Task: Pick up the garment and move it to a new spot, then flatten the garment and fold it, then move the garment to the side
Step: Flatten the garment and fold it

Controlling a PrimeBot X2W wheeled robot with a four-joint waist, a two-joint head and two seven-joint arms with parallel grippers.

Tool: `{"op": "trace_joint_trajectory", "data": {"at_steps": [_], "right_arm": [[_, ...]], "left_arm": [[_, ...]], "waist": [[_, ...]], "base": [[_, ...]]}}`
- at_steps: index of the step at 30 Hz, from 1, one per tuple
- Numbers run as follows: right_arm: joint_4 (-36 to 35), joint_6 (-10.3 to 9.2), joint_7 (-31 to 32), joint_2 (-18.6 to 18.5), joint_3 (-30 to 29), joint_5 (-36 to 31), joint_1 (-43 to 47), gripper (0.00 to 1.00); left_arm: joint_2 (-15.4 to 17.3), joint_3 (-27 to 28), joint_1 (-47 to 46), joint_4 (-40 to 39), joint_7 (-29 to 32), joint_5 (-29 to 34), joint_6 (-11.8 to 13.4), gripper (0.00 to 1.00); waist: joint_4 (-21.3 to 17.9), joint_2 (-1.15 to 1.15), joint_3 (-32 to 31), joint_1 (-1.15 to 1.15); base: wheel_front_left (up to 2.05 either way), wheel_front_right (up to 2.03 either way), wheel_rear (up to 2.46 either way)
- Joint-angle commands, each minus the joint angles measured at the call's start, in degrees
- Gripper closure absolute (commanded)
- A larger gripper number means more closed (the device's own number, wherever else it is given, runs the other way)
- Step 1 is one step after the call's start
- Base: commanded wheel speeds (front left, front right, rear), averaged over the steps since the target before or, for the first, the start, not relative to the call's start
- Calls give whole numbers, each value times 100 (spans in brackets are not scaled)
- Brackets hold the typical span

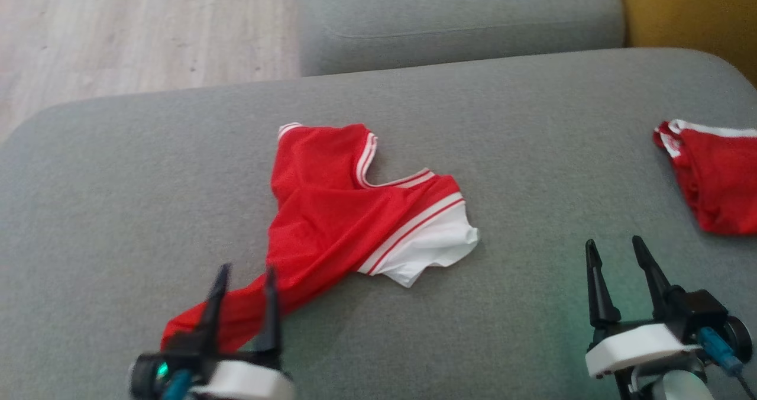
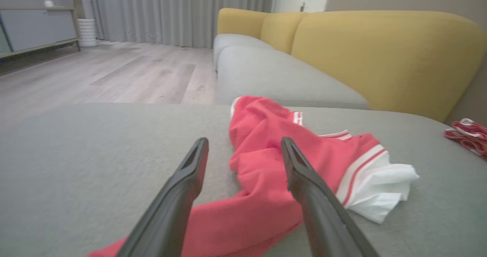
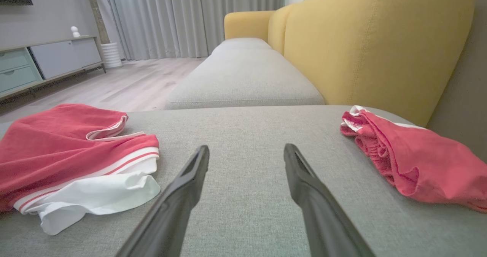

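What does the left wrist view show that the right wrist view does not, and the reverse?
Left wrist view, not right: the open left gripper above the shirt's tail. Right wrist view, not left: the open right gripper over bare cushion. Both: the shirt, a second red garment, the yellow backrest, curtains.

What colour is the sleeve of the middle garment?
The sleeve is white, edged with red and white stripes; clearest in the head view.
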Motion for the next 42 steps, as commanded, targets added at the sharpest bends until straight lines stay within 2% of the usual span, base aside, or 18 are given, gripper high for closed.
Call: {"op": "trace_joint_trajectory", "data": {"at_steps": [1,8,14,20,27,29,30,31,32,33,37,42], "right_arm": [[-202,-5,-63,-39,154,-41,-175,0],[-280,-5,-63,-39,222,-37,-247,0],[-315,-5,-63,-39,344,-27,-395,0],[-346,-5,-63,-39,436,0,-526,0],[-359,-5,-63,-39,601,40,-677,0],[-356,-5,-63,-39,656,63,-709,0],[-350,-5,-63,-39,671,73,-721,0],[-346,-5,-63,-39,689,80,-734,0],[-346,-5,-63,-39,682,93,-740,0],[-348,-5,-63,-39,681,106,-747,0],[-349,-5,-63,-39,655,146,-742,0],[-312,-5,-63,-39,646,198,-729,0]], "left_arm": [[0,96,-334,-157,-10,85,-40,0],[-372,-717,-1000,206,97,464,-466,0],[-680,-1391,-1788,1189,336,688,-986,0],[-830,-1542,-2453,2156,414,626,-1195,0],[-893,-1663,-3151,3112,387,637,-1256,0],[-902,-1783,-3315,3446,456,657,-1363,0],[-906,-1805,-3378,3595,485,631,-1393,3],[-909,-1832,-3440,3734,497,625,-1407,38],[-912,-1858,-3493,3856,506,609,-1431,60],[-914,-1872,-3543,3944,480,573,-1470,100],[-921,-1950,-3687,3955,339,222,-1666,100],[-923,-2385,-3752,3290,478,-534,-1802,100]], "waist": [[-79,0,16,0],[-429,0,163,0],[-810,0,426,0],[-1114,0,691,0],[-1426,0,962,0],[-1529,0,1019,0],[-1568,0,1041,0],[-1617,0,1053,0],[-1649,0,1063,0],[-1687,0,1076,0],[-1781,0,1078,0],[-1873,0,1032,0]], "base": [[0,0,0],[0,0,0],[0,0,0],[0,0,0],[0,0,0],[0,0,0],[0,0,0],[0,0,0],[0,0,0],[0,0,0],[0,0,0],[0,0,0]]}}
